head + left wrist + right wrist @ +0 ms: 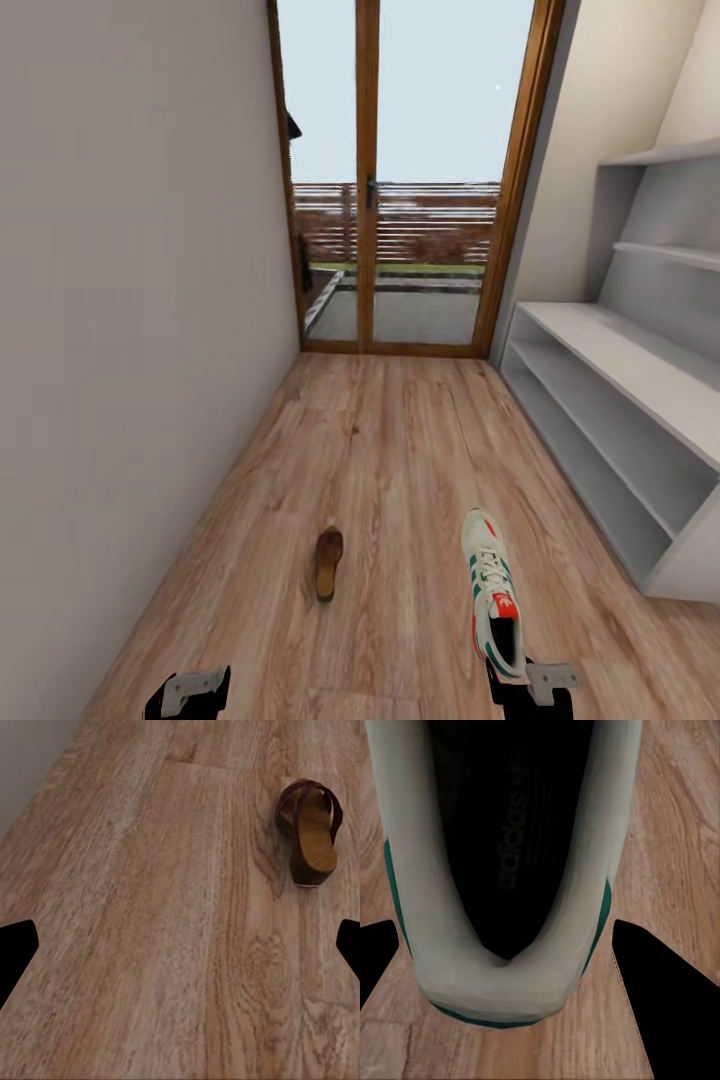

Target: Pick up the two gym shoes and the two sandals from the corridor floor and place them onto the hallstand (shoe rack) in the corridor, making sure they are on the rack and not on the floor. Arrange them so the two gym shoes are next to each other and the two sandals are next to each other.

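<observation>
Right pincer (502,945) spread wide around gym shoe (492,598) heel, lower right of frame; could slip off rounded heel

Left pincer (180,952) likewise apart

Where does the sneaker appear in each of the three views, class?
Head view: sneaker held above the floor, lower right, heel nearest the right end effector.
Left wrist view: not in it.
Right wrist view: sneaker up close, its heel opening between the fingers.
Shared landmark: the wood-plank floor.

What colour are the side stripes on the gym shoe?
Green, on the white gym shoe; clearest in the head view.
</observation>
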